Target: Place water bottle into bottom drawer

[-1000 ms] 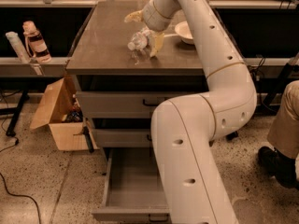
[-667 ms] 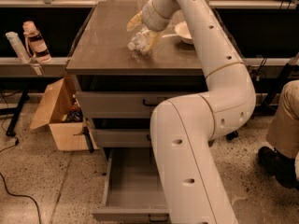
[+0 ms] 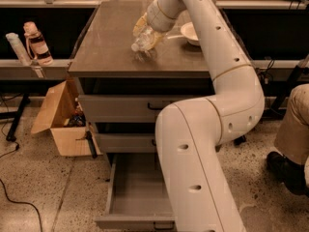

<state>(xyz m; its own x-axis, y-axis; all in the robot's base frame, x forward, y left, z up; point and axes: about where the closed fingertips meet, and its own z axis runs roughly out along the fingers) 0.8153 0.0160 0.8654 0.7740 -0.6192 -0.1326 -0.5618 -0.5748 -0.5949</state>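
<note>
Bottles, three: one water bottle [image 3: 143, 40], clasped by the single gripper [image 3: 148, 33] above the cabinet top [image 3: 104, 47]; one pink-capped bottle and one white bottle, far left. Drawers, three, including the bottom drawer [image 3: 135, 187]. Bowl [image 3: 192, 33], one. Cardboard box [image 3: 60, 122], one.

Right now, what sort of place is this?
Likely a lab or workshop: grey metal cabinet, bottom drawer open, cardboard box on the floor, benches behind. The gripper is at the water bottle over the cabinet top.
</note>
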